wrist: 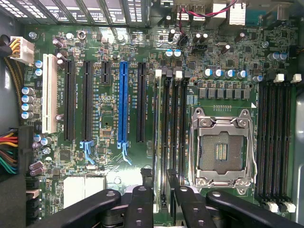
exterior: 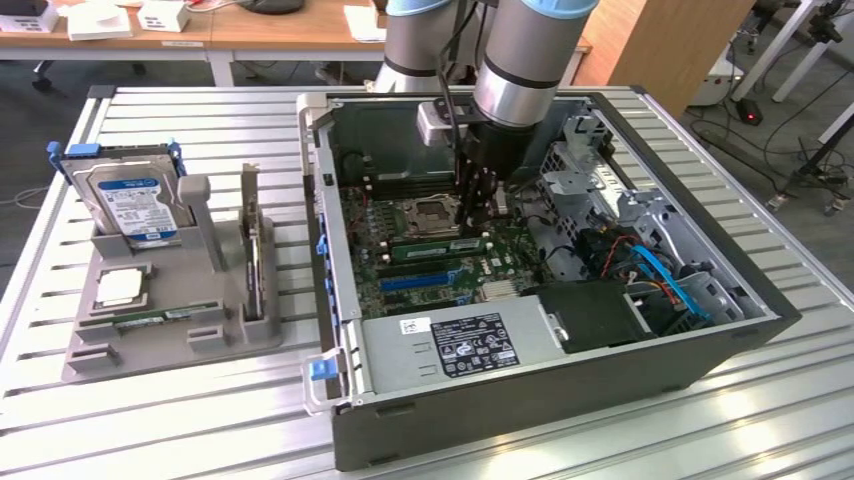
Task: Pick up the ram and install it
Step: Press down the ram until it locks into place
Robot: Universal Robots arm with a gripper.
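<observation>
your gripper point(wrist: 160, 184) is part open over the ram point(exterior: 447, 243), which stands edge-down in a memory slot point(wrist: 171, 133) beside the cpu socket point(wrist: 221, 147). if the stick sits skewed to its slot, pushing could flex the motherboard point(wrist: 107, 156) or jam a latch. the wrist view gives you slot alignment; the exterior view gives you height, and the spare stick point(exterior: 167, 316) farther off on the tray point(exterior: 94, 350).
</observation>
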